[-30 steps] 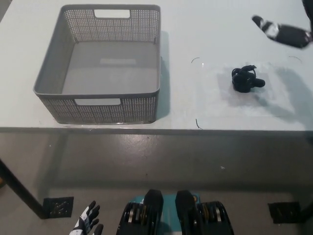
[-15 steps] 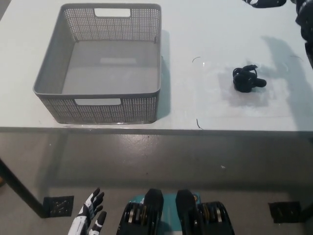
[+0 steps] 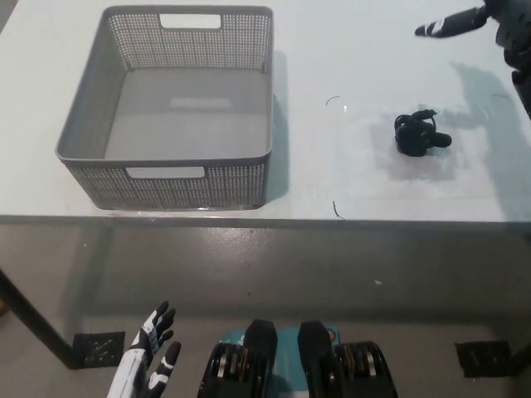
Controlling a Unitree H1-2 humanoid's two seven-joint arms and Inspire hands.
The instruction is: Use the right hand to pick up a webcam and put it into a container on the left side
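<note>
No readable text, labels, brands or numbers anywhere. The grey basket [image 3: 166, 116], the black webcam [image 3: 420, 134] and the white table [image 3: 348, 50] carry no legible markings. A few thin dark marks on the table are not characters.

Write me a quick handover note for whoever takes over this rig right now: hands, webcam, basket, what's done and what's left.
Right hand: black, at the table's far right, up beyond the webcam, holding nothing; grip unclear.
Left hand: white, open, resting low in front of the table.
Webcam: lying on the table's right part, untouched.
Basket: grey, on the left, nothing inside.
Done: nothing.
Left: grasp the webcam, carry it left, drop it in the basket.
</note>
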